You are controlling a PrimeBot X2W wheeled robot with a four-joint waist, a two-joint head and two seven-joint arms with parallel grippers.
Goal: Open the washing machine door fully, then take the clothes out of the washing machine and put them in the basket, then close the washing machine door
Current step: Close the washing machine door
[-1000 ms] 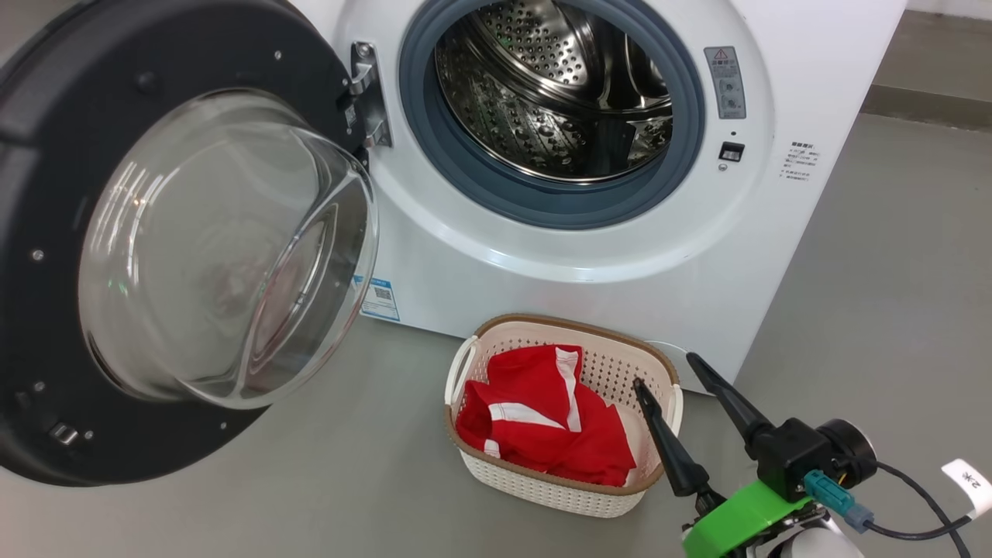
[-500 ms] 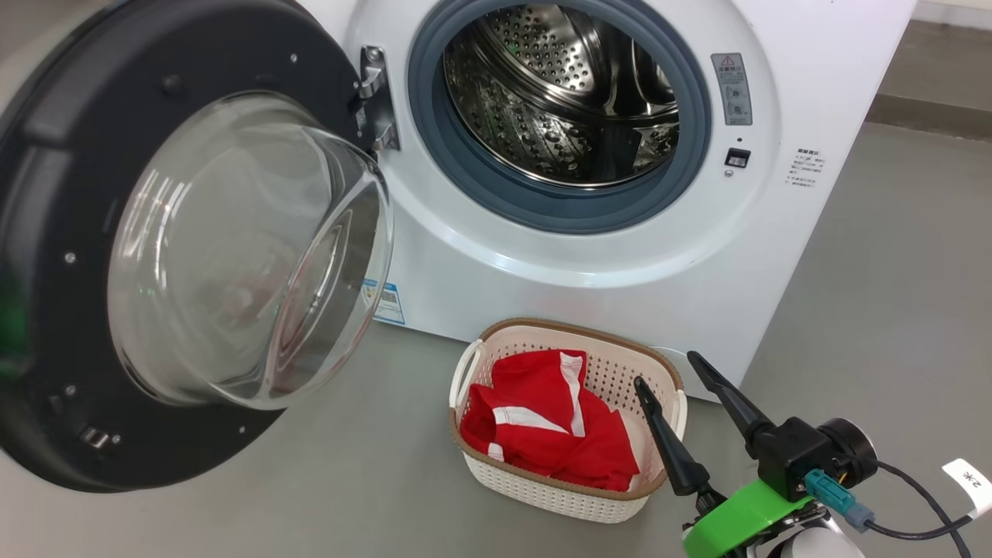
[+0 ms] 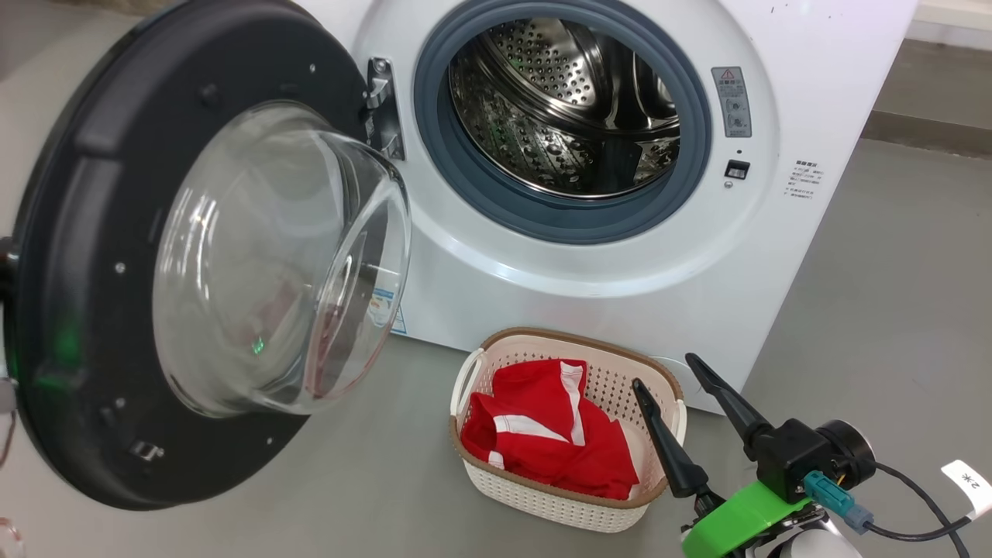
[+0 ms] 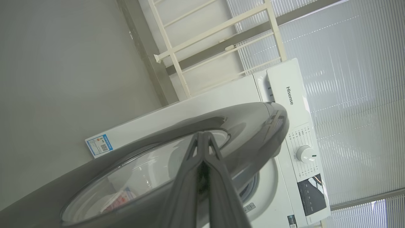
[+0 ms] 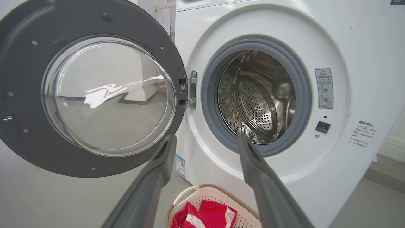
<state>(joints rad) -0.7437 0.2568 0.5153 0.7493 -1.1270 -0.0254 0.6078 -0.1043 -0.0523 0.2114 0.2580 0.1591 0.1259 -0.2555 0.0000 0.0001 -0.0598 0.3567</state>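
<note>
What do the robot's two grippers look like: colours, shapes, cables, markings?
The right gripper has two long, tapered black fingers, a bright green bracket, a teal plug with a black cable, and a white printed tag. The left gripper has dark grey fingers.

The washing machine door (image 3: 85,232) is standing open left of the washing machine (image 3: 542,294); the red clothes (image 3: 542,449) are lying in the basket (image 3: 542,500).
</note>
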